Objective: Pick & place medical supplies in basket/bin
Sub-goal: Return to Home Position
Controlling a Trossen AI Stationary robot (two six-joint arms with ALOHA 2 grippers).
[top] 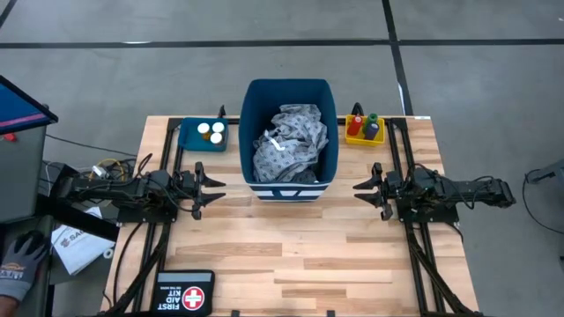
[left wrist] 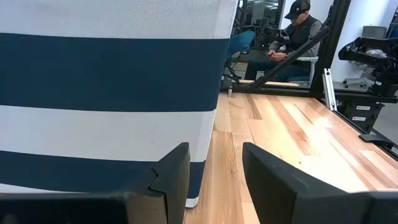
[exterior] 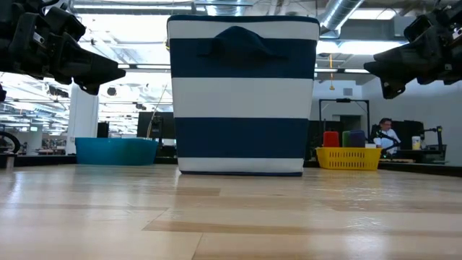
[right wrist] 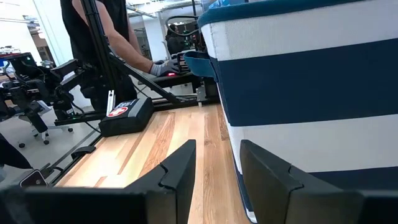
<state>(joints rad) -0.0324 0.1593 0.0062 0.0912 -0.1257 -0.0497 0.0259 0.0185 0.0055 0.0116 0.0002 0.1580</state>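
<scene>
Left pincer (top: pixel 212 189) and right pincer (top: pixel 363 192) hang open, empty, flanking the bin (top: pixel 291 84) at frame centre; its gown (top: pixel 291 141) (soft, limp, light) looks best pinched at a bunched fold.

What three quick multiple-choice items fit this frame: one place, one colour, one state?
1. Where is the grey gown?
A. inside the blue bin
B. on the bare tabletop
C. in a gripper

2. What colour is the tray holding the red and green cylinders?
A. teal
B. yellow
C. white

3. The left gripper and right gripper are:
A. both open, empty
B. both shut on bottles
C. one open, one shut

Answers:
1 A: the high view shows the cloth heaped within the bin's walls.
2 B: the tray is yellow in the high and low views.
3 A: each wrist view shows its fingers apart with nothing between.
</scene>
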